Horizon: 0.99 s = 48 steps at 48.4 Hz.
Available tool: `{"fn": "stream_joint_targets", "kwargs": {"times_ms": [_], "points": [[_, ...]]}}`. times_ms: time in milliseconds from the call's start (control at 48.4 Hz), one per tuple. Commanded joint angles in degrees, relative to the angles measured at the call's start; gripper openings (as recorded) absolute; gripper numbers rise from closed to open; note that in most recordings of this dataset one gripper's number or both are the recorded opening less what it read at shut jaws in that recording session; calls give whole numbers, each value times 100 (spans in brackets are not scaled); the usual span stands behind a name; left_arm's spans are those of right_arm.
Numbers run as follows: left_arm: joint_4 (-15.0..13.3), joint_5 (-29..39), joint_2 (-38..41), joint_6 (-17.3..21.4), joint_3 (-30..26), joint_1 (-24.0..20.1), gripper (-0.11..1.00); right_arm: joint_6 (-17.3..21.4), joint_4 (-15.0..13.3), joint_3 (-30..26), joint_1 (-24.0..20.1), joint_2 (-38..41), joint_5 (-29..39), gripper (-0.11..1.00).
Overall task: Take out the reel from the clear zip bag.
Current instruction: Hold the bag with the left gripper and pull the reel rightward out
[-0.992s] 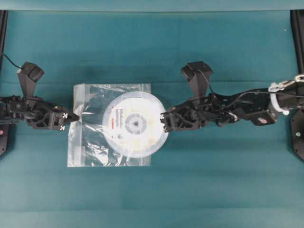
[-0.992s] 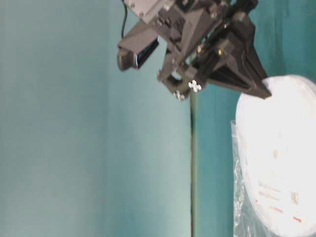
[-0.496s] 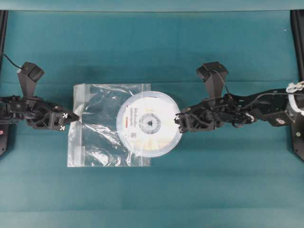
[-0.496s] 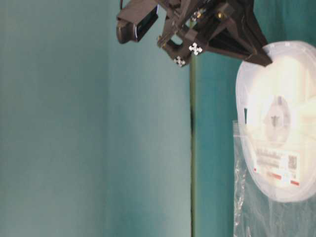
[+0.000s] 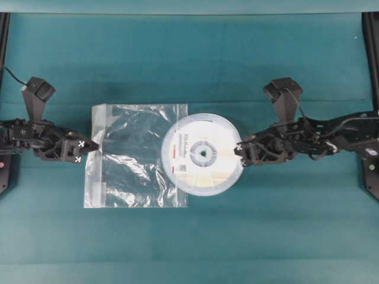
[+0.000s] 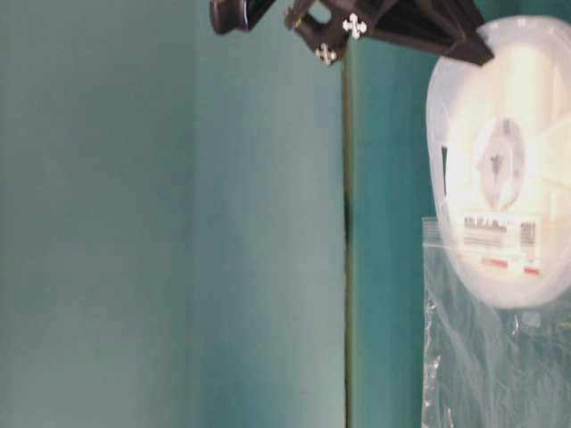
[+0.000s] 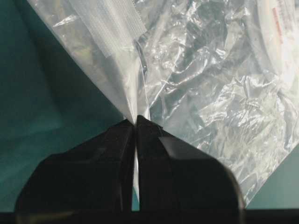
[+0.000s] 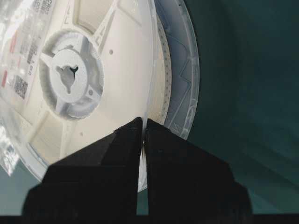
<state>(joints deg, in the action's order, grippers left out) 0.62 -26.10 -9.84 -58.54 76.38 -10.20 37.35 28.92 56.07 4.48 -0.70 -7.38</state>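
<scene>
The step in hand is judged to be the withdrawal itself. The flat round white plastic reel with a cream centre, grey hub and red-striped label (image 5: 202, 154) is seen mostly clear of the square transparent crinkly zip bag (image 5: 135, 156); only its left part, where the label sits, is overlapped by the bag's right edge in the overhead view. In the table-level view the label end of the reel is likewise seen at the bag's mouth, the rest standing free of it.

The right gripper (image 5: 239, 155) is closed tight on the reel's right rim, the thin flange being pinched between its jaws in the right wrist view. The left gripper (image 5: 95, 145) is closed on the bag's left edge, beside a whitish strip, a fold of film being clamped between its jaws in the left wrist view.

Apart from that last part of the reel, nothing is seen inside the bag; its film lies crumpled and flat on the teal table surface (image 5: 189, 236), left of the middle.

The next move is judged to call for the reel to be drawn further toward the table's right edge until its label end clears the bag, while the bag is held back at its left edge so that it is not dragged along.
</scene>
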Motion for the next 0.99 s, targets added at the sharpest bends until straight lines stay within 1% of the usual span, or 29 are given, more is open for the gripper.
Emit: {"fn": "stream_joint_targets", "kwargs": {"times_ms": [0,641,971], "points": [[9,18,-18,18,-62,9,-1,44,18,88,35,-158,-18,3],[18,88,-18,18,-62,9,-1,88,26,782,193,-809,9,3],[18,88,-26,18,-62,9,-1,141,35,870,193,-879,79,3]]}}
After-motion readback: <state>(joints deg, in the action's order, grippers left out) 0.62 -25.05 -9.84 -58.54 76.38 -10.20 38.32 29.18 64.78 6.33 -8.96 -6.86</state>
